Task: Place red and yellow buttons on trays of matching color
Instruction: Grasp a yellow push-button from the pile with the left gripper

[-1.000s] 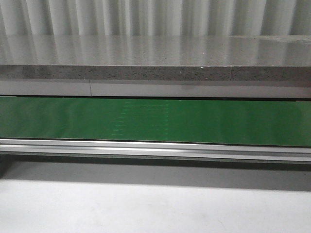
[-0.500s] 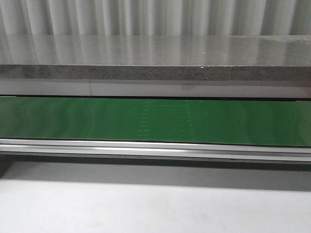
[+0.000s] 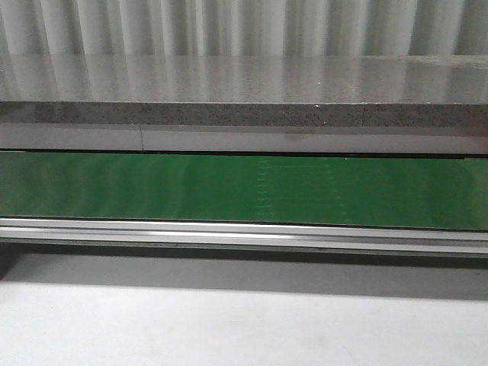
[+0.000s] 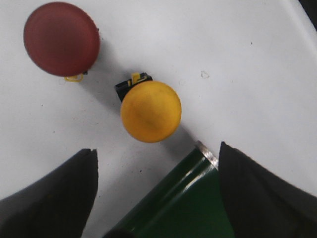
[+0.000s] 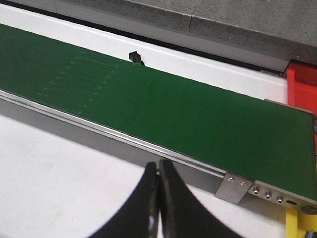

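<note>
**Buttons Lying on the Table, Both Grippers Unloaded**

In the left wrist view you are looking down past the left gripper (image 4: 156,198), whose dark fingers (image 4: 49,198) are standing wide apart and gripping nothing. Between them, the end of the green conveyor belt (image 4: 183,203) is showing, with its metal end roller at the corner. Just beyond that corner, the yellow button (image 4: 151,111) is lying on the white table (image 4: 237,59), its black and yellow base poking out from under the domed cap. Farther on, apart from it, the red button (image 4: 61,38) is resting on the same surface.

In the right wrist view you are seeing the right gripper (image 5: 158,198) with its fingertips pressed together and nothing between them. It is hanging over the white table, near the belt's aluminium side rail (image 5: 124,141). Beyond the belt's far end, a red tray (image 5: 302,84) is partly showing.

In the front view you are seeing only the belt running across the frame, with a grey stone ledge (image 3: 244,99) behind it.
</note>
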Controlling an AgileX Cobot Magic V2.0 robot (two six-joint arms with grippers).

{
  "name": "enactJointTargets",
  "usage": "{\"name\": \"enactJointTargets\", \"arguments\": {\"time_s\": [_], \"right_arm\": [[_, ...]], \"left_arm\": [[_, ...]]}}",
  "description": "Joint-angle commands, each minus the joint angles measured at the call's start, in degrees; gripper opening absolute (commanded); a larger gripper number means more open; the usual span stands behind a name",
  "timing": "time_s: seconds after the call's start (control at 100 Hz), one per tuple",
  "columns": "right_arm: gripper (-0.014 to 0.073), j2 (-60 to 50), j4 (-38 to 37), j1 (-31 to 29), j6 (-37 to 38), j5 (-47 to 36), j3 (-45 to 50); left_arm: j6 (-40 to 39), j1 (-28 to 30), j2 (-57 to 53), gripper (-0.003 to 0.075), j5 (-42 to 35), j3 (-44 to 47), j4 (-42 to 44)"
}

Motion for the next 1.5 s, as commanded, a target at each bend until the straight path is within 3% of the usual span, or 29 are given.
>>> {"name": "enactJointTargets", "arguments": {"time_s": [0.0,0.38,0.63,0.76,1.03,1.28,1.49], "right_arm": [[-0.0065,0.6,0.0,0.1,-0.4,-3.9,-1.2],[-0.0065,0.6,0.0,0.1,-0.4,-3.9,-1.2],[-0.0065,0.6,0.0,0.1,-0.4,-3.9,-1.2],[-0.0065,0.6,0.0,0.1,-0.4,-3.9,-1.2],[-0.0065,0.6,0.0,0.1,-0.4,-3.9,-1.2],[-0.0065,0.6,0.0,0.1,-0.4,-3.9,-1.2],[-0.0065,0.6,0.0,0.1,-0.4,-3.9,-1.2]], "left_arm": [[-3.0,0.3,-1.1,0.0496,-0.5,-3.2,-0.2],[-3.8,1.0,4.4,0.0468,-1.6,-4.9,0.1],[-3.8,1.0,4.4,0.0188,-2.1,-5.4,0.6],[-1.9,0.7,4.2,0.0113,-0.3,-6.5,1.6],[14.3,-0.6,-0.3,0.0111,6.4,-8.2,4.2],[18.6,-6.5,-7.1,0.0111,7.4,-7.0,6.9],[19.4,-11.5,-12.2,0.0111,6.9,-0.2,7.0]]}}
